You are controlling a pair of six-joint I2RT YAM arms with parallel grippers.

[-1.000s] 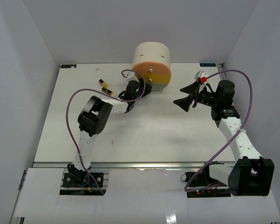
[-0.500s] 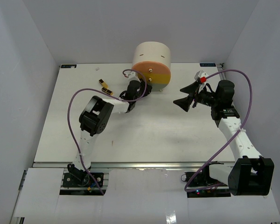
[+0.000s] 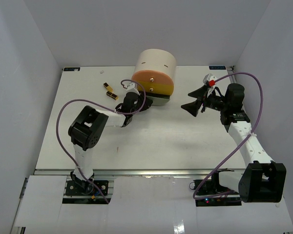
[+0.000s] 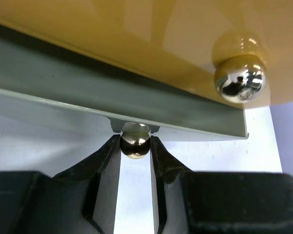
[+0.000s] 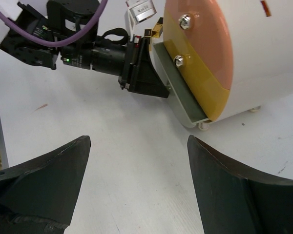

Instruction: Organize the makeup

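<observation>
Two black-and-gold lipstick tubes (image 3: 109, 86) (image 3: 113, 95) lie on the table left of the cream drawer unit (image 3: 156, 66). No palettes or sponges show. My left gripper (image 3: 145, 100) is shut on the gold knob (image 4: 135, 145) of the unit's green bottom drawer (image 4: 112, 92), which stands slightly pulled out (image 5: 185, 105). My right gripper (image 3: 191, 101) is open and empty, held above the table to the right of the unit; its view (image 5: 139, 141) looks at the unit's front and my left gripper (image 5: 136, 73).
The unit's yellow drawer has its own gold knob (image 4: 239, 80), and the orange drawer sits above it (image 5: 200, 44). White walls enclose the table on the left, back and right. The table's near edge rail (image 3: 136, 170) runs in front of the arm bases.
My left arm has drawn back to the left with the knob in its jaws. The green drawer has slid out and the whole unit has shifted left. The right arm has not moved.
</observation>
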